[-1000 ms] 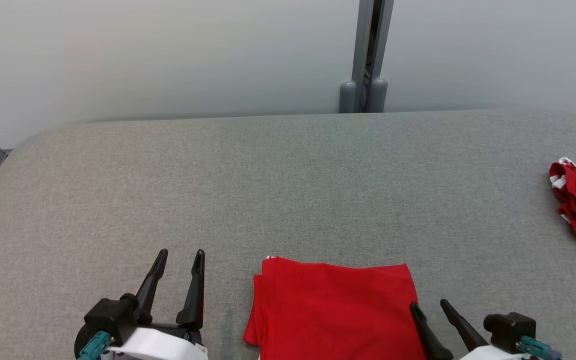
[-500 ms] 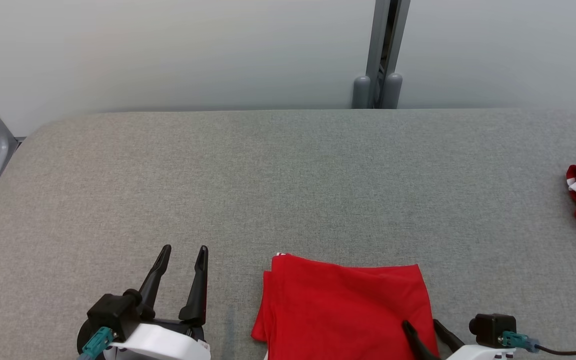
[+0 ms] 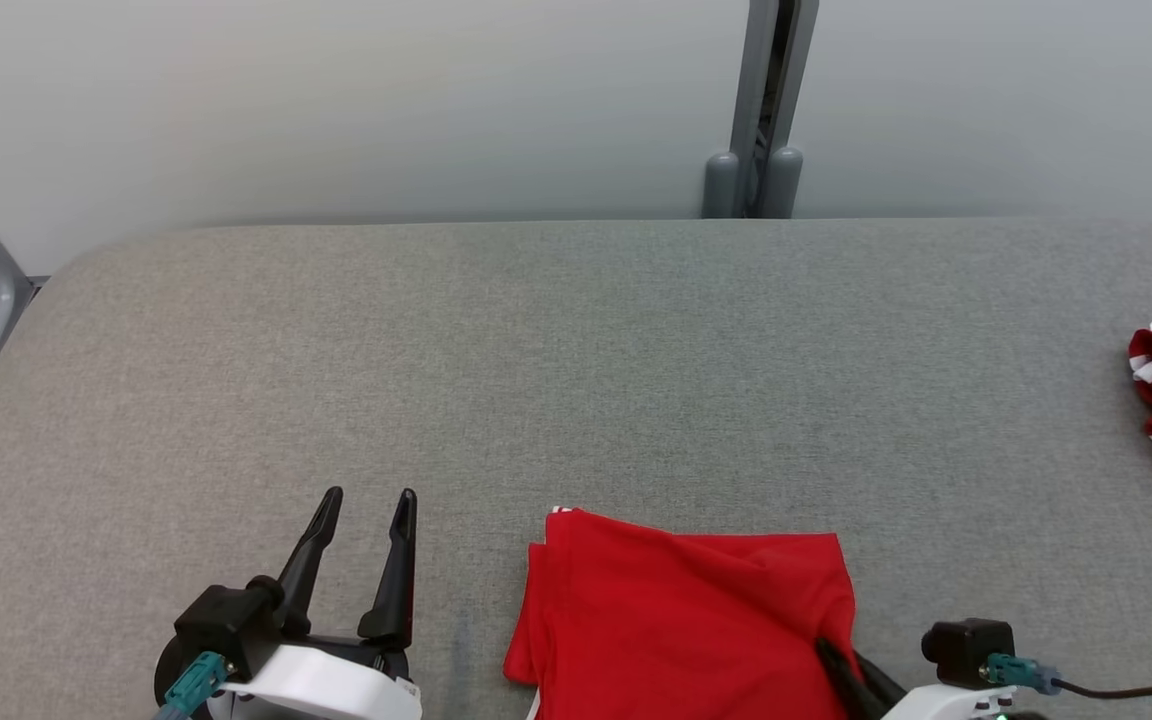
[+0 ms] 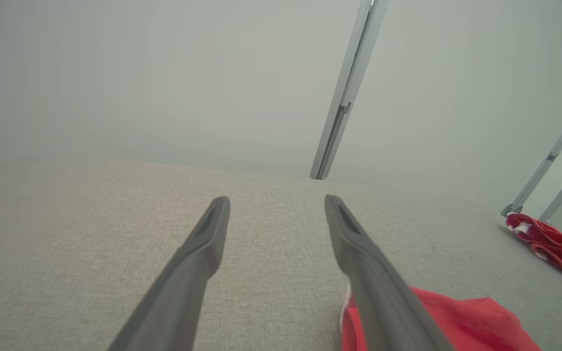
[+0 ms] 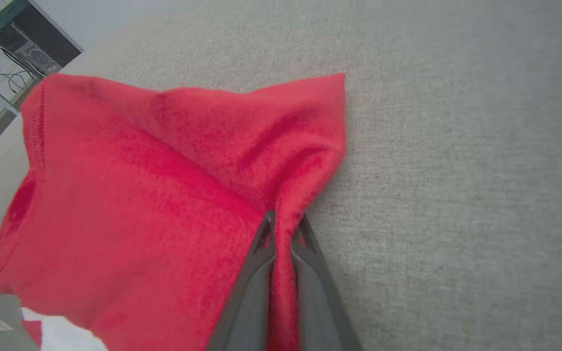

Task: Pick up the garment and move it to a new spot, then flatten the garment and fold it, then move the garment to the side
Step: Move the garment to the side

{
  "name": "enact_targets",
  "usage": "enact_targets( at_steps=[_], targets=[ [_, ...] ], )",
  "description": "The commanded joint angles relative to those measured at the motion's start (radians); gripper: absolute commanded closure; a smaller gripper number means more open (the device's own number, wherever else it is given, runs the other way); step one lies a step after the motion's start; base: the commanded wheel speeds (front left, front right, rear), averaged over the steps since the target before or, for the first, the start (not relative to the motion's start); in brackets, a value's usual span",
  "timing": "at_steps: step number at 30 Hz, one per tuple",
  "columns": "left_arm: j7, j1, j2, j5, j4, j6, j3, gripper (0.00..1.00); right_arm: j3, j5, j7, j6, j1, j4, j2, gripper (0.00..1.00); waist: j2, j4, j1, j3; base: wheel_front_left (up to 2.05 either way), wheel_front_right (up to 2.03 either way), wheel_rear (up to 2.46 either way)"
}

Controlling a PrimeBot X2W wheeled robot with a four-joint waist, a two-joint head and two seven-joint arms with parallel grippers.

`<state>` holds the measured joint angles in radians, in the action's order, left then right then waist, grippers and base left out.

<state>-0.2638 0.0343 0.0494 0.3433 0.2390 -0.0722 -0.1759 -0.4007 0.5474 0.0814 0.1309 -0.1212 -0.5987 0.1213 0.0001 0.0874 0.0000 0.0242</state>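
You have a grey woven table [image 3: 576, 350] with the folded red knit garment [image 3: 676, 620] at its near edge, the lower part cut off. Your right gripper [image 5: 285, 223] is clamped on the garment's puckered right edge. Your left gripper [image 3: 370, 494] stands spread over bare table.

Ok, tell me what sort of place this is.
Probably a robot lab or test room, not a home: a grey cloth-covered table holding a red garment, a bare pale wall with a metal post, and a rack with cables beyond.

Garment [image 3: 676, 620] on table [image 3: 576, 350], beside left claw [image 3: 371, 495]
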Motion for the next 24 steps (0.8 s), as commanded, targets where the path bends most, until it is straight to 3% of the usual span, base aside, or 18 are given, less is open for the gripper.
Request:
enact_targets(
  at_steps=[1,6,12,24],
  targets=[
    [-0.001,0.006,0.003,0.000,-0.001,0.001,0.000,0.00,-0.008,-0.022,0.014,-0.001,-0.018,0.001,0.028,1.00,-0.0001,-0.010,0.0000,-0.006,0.00,0.00,0.00],
    [-0.001,0.003,0.003,-0.007,-0.008,0.002,-0.012,0.00,-0.038,-0.073,0.028,-0.001,-0.044,0.021,0.076,1.00,-0.0001,-0.041,0.0000,-0.012,0.00,0.00,0.00],
    [-0.001,0.022,0.003,-0.012,-0.024,0.004,-0.039,0.00,-0.074,-0.141,0.011,-0.001,-0.112,0.105,0.182,1.00,-0.0001,-0.115,0.0000,0.015,0.00,0.00,0.00],
    [-0.001,0.174,0.004,-0.069,-0.037,-0.025,-0.116,0.00,-0.024,-0.196,-0.055,-0.001,-0.311,0.300,0.416,1.00,-0.0001,-0.260,0.0000,0.220,0.00,0.00,0.00]
  ],
)
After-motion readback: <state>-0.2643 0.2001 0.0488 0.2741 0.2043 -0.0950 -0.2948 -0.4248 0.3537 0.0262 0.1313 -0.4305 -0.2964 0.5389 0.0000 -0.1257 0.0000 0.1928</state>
